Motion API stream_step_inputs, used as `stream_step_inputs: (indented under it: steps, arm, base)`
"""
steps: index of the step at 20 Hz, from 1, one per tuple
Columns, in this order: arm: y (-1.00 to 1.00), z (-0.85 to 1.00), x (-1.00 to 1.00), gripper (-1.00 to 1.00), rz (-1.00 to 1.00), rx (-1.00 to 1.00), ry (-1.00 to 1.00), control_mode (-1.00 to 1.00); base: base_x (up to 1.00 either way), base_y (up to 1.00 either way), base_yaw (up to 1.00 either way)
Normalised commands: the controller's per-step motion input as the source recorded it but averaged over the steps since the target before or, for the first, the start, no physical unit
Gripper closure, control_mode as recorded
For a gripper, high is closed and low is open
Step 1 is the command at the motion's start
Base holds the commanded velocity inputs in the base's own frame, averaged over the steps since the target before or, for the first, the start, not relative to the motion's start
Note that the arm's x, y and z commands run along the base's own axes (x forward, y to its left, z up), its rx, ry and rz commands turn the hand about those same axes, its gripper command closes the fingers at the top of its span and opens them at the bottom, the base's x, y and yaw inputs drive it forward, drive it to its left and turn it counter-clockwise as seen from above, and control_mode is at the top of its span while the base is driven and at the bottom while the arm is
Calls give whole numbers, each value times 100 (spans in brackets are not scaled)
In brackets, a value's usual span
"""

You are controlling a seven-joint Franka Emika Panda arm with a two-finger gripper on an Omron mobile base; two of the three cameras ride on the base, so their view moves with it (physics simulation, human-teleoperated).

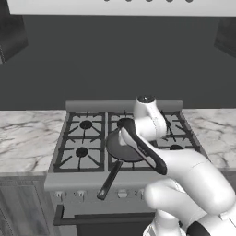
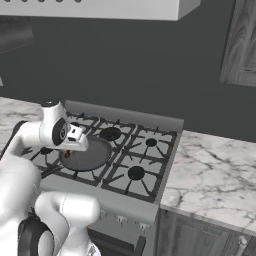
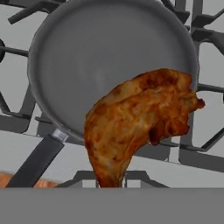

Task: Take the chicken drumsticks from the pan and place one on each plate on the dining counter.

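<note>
Claw [image 2: 70,148] clamped on chicken drumstick [image 3: 140,118], narrow end pinched at the fingertips, meaty end hanging forward. Drumstick held above the pan [image 3: 87,57], over its near rim beside the handle [image 3: 37,162]. Pan resting on the stove [image 1: 83,138] grates.

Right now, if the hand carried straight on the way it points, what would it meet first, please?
Probably the pan. The hand, shut on a chicken drumstick, points down at the stove, and the drumstick hangs over the pan's near rim; depth is unclear.
</note>
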Motion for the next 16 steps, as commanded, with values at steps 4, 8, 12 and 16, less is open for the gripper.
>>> stream_step_inputs:
  steps: [4,8,12,16]
  arm:
    - [0,0,0,100,0,0,0,-100]
    - [0,0,-1,100,0,0,0,100]
    - [0,0,0,100,0,0,0,100]
    - [0,0,0,100,0,0,0,100]
  base:
    - [0,0,0]
    - [-8,0,0]
    - [-70,-1,1]
    - [-72,-2,62]
